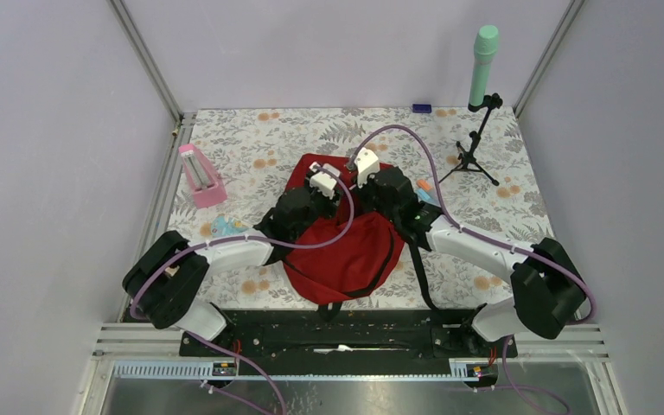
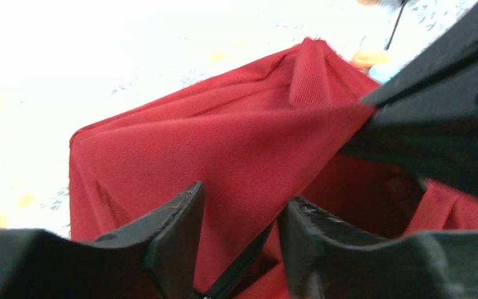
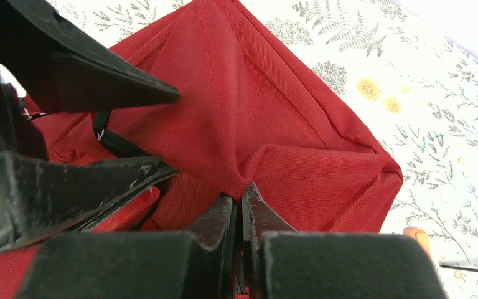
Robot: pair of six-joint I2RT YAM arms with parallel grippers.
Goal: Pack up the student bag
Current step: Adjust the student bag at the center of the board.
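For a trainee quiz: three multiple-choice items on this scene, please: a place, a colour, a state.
1. From above, the pink case stands: A left of the student bag B right of it C on it
2. Bag colour: A blue B red C green
3. The right gripper is: A wide open B shut on bag fabric C out of view
Answers: 1 A, it sits to the bag's left; 2 B, red cloth in every view; 3 B, it pinches a red fold.
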